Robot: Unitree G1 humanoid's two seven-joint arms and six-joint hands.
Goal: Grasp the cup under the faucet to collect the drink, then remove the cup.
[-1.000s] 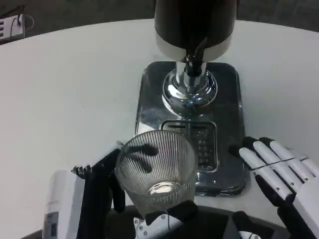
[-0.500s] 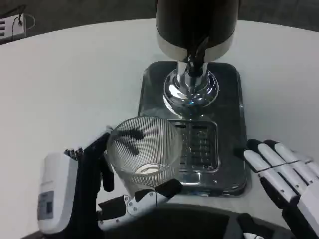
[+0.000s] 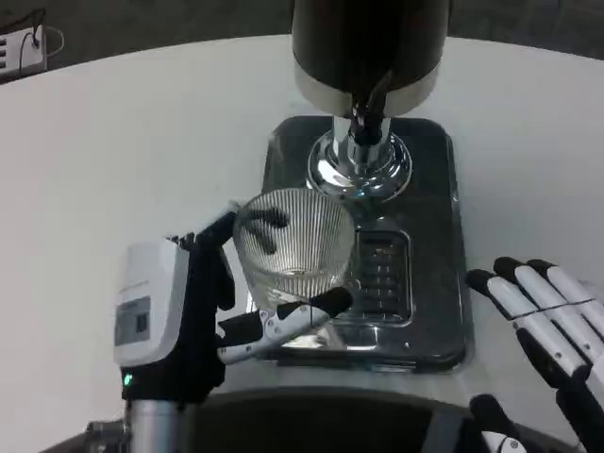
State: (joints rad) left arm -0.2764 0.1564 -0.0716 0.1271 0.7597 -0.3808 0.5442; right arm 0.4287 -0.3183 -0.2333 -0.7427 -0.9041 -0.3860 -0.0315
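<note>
A ribbed clear glass cup (image 3: 294, 243) is held by my left hand (image 3: 189, 316), fingers behind it and the thumb (image 3: 283, 323) across its front. The cup hangs over the left part of the chrome drip tray (image 3: 429, 283), just in front of and left of the faucet (image 3: 368, 118). The black drink dispenser (image 3: 368, 42) stands at the back of the tray. The cup looks empty. My right hand (image 3: 547, 326) lies open at the tray's right front, fingers stretched out, touching nothing.
The slotted drain grate (image 3: 382, 274) sits in the tray right of the cup. A white power strip (image 3: 24, 52) lies at the far left edge. The round white table (image 3: 123, 160) spreads wide to the left.
My left hand has carried the cup forward and to the right, from the tray's front left corner toward the faucet. My right hand has slid slightly right.
</note>
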